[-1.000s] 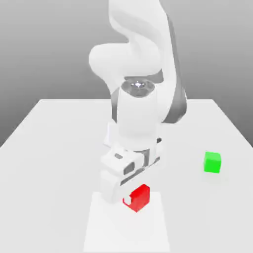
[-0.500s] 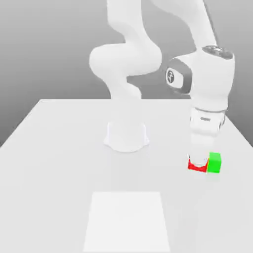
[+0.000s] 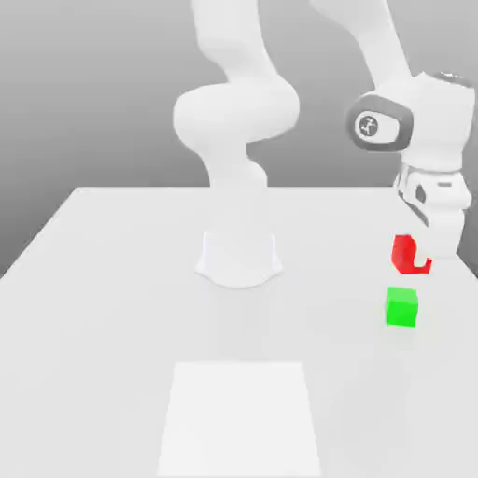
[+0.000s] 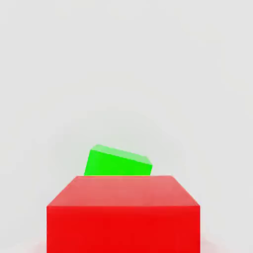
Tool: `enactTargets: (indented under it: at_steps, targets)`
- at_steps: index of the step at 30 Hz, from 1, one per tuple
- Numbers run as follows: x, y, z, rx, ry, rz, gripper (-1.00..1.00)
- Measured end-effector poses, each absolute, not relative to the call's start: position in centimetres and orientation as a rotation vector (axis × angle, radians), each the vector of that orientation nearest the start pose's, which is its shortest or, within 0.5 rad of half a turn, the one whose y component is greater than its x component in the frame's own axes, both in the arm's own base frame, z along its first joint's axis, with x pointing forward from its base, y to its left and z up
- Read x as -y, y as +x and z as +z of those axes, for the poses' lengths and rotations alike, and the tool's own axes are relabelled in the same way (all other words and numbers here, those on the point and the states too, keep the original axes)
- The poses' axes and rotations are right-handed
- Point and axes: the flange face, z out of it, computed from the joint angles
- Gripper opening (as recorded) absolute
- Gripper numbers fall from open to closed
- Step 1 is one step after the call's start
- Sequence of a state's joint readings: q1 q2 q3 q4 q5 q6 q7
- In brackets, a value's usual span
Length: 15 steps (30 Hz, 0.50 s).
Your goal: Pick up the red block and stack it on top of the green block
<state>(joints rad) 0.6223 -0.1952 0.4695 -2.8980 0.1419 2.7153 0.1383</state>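
Clamped tight around the red block [image 3: 409, 254], the gripper [image 3: 422, 254] hangs in the air over at the exterior view's right, its white fingers pinching the cube from either side so that part of the red is hidden behind them. That block is clear of the table [image 3: 112, 308], lifted above it. Just below it, and a touch toward the exterior view's left, the green block [image 3: 401, 307] sits flat on the white tabletop, with a gap of bare air between the two cubes; they are near one another but not touching. From where this camera looks, the red cube is not squarely over the green one. The white arm [image 3: 233, 112] rises from its round base [image 3: 239, 259] near the middle of the table, loops up and reaches across to the wrist above the gripper. A paler square patch [image 3: 240, 415] is marked on the tabletop toward the near edge, well apart from both blocks.

From the hand view, the red block [image 4: 123, 212] looms close, with its flat face turned to the lens. Beyond its far edge the green block [image 4: 117, 162] peeks out, turned slightly askew and resting on the plain white table [image 4: 123, 74].
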Motion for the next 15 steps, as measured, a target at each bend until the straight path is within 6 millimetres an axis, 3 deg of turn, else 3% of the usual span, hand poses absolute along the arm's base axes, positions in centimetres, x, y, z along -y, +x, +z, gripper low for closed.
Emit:
enactTargets:
  at_steps: [12,13,15]
  targets:
    - [-29.6,16.6,18.2,1.262,-2.883,-0.006,-1.0]
    - [-29.6,16.5,18.0,1.264,-2.88,-0.003,1.0]
    - [-29.6,16.5,18.0,1.264,-2.88,-0.003,1.0]
